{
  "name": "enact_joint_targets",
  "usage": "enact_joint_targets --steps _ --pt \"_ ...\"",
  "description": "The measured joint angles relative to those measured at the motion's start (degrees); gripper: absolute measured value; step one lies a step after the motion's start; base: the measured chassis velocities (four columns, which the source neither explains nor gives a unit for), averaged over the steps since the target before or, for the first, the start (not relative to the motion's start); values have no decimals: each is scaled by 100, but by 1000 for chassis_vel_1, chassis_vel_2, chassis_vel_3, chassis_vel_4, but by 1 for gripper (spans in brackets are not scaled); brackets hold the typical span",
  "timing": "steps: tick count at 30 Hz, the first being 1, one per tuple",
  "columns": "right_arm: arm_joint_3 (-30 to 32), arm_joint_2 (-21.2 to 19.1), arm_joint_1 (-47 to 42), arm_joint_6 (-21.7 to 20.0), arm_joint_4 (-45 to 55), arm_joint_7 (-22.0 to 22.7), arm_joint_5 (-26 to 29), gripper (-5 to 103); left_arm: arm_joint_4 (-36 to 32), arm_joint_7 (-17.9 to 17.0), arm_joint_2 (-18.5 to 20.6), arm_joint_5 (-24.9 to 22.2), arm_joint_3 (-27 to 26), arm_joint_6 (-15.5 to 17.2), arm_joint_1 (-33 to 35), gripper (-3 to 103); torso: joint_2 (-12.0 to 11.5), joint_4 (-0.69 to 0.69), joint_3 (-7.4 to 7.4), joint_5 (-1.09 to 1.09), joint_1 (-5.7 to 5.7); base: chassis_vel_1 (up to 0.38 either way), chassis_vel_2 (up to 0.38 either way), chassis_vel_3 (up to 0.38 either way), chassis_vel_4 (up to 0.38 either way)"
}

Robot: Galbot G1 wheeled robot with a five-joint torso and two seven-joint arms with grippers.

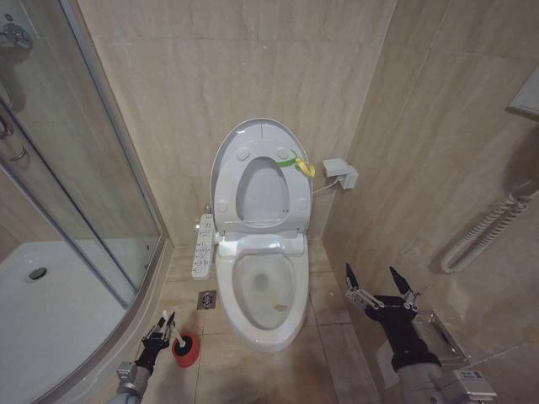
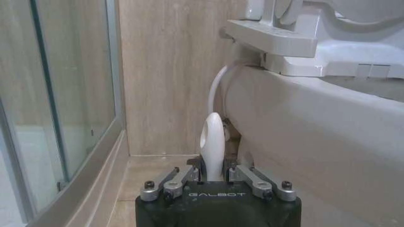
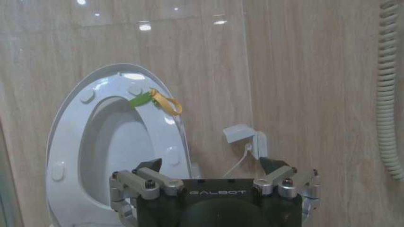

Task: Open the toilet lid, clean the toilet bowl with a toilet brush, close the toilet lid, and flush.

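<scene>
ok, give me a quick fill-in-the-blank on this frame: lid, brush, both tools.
1. The toilet lid stands ____ against the wall.
2. The left tool is shut on the handle of the toilet ____.
3. The brush's holder on the floor is coloured ____.
4. The right tool, right of the toilet bowl, has its fingers ____.

Missing words: raised; brush; red; open

Toilet brush (image 2: 213, 142) head out of sight inside the red holder; right arm (image 1: 434, 374) cut off by frame edge.

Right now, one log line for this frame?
lid: up | bowl: exposed | left gripper: shut on brush handle, in red holder | right gripper: open, idle
</scene>
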Motion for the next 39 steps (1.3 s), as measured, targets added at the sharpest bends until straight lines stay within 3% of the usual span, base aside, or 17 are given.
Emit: enact_joint_targets --steps 16,32,39 --pt "0 0 0 0 0 0 0 100 -587 137 -141 -34 -106 -19 488 21 0 -1 0 0 0 0 0 0 0" --pt "0 0 0 0 0 0 0 100 -2880 -144 -217 -392 -285 572 1893 21 0 0 0 -1 0 0 0 0 0" --pt "0 0 0 0 0 0 0 100 -3633 -205 -272 -479 -424 481 2494 21 0 -1 -1 -1 1 0 0 0 0"
